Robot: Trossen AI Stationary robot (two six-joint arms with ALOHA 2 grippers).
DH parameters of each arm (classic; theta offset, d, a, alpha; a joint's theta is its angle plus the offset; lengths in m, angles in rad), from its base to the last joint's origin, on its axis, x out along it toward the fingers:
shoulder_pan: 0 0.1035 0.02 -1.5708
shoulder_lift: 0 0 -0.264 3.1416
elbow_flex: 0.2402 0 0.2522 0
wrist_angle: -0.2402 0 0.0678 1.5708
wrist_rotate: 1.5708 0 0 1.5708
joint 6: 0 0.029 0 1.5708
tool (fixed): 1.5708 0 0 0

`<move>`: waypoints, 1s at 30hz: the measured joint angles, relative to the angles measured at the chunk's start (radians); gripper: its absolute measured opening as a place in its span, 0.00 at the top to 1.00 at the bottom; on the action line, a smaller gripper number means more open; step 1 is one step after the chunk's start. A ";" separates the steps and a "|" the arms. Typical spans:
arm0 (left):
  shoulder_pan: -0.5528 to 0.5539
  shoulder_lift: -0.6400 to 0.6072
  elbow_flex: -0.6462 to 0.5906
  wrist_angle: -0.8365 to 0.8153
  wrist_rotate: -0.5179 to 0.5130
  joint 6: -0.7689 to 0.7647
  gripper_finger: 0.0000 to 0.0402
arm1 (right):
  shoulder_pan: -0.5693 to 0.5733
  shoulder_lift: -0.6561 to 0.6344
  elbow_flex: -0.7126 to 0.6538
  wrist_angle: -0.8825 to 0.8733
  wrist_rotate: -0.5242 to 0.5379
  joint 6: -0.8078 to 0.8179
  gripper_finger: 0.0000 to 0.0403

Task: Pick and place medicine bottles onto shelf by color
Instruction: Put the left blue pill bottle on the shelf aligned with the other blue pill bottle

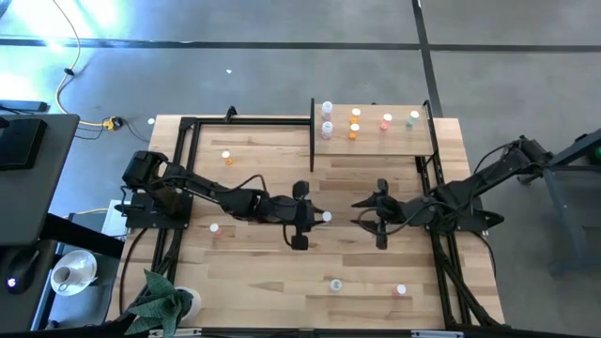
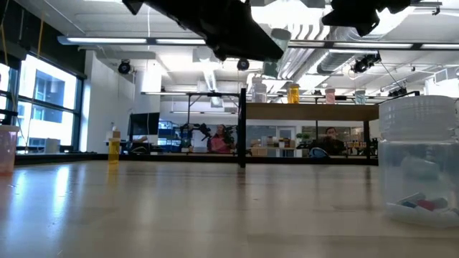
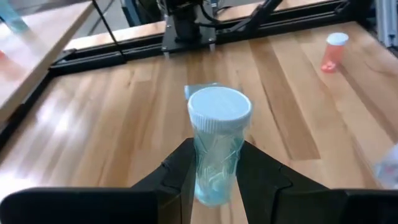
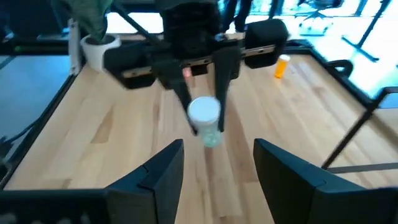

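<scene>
My left gripper is shut on a clear, pale greenish medicine bottle with a white cap, above the table's middle. My right gripper is open and empty and faces it from the table's right. In the right wrist view its fingers stand apart before the held bottle. The pale-wood shelf stands at the far edge, just right of the middle. On it are two white bottles, two orange ones, a pink one and a green one. My left gripper pinches the bottle's body below the cap between its two fingers. The fingers come from the table's left, slanting down. The bottle is lifted clear of the table, and its cap end points up above the fingertips.
Loose bottles stand on the tabletop: an orange one at the far left, a pink one at the left, a clear one and a pink one near the front edge. Black frame rails run along both sides.
</scene>
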 joint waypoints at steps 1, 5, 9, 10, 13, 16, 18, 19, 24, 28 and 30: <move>-0.003 0.000 0.000 0.000 0.004 -0.004 0.78 | 0.002 0.008 0.000 0.002 -0.008 -0.001 0.54; -0.008 0.000 0.000 0.016 0.065 -0.005 0.78 | 0.005 0.059 0.000 0.045 -0.012 -0.044 0.54; -0.009 0.000 0.000 0.020 0.100 -0.005 0.78 | 0.004 0.124 0.000 0.151 -0.013 -0.157 0.54; -0.009 0.000 0.000 0.020 0.100 -0.005 0.78 | 0.004 0.139 0.000 0.183 -0.013 -0.189 0.54; -0.009 0.000 0.000 0.020 0.099 -0.005 0.78 | 0.004 0.180 0.000 0.272 -0.013 -0.263 0.54; -0.007 0.000 0.000 0.020 0.098 -0.005 0.78 | 0.004 0.209 0.000 0.333 -0.014 -0.308 0.54; -0.008 0.000 0.000 0.020 0.098 -0.005 0.78 | 0.004 0.218 0.000 0.361 -0.013 -0.314 0.54; -0.008 0.000 0.000 0.020 0.098 -0.005 0.78 | 0.000 0.222 0.000 0.370 -0.014 -0.315 0.54; -0.008 0.000 0.000 0.030 0.098 -0.005 0.78 | -0.032 0.247 0.000 0.403 -0.039 -0.285 0.54; -0.008 0.000 0.000 0.042 0.096 -0.005 0.78 | -0.073 0.266 0.000 0.402 -0.103 -0.242 0.54; -0.008 0.000 0.000 0.054 0.096 -0.005 0.78 | -0.089 0.271 0.000 0.404 -0.129 -0.224 0.54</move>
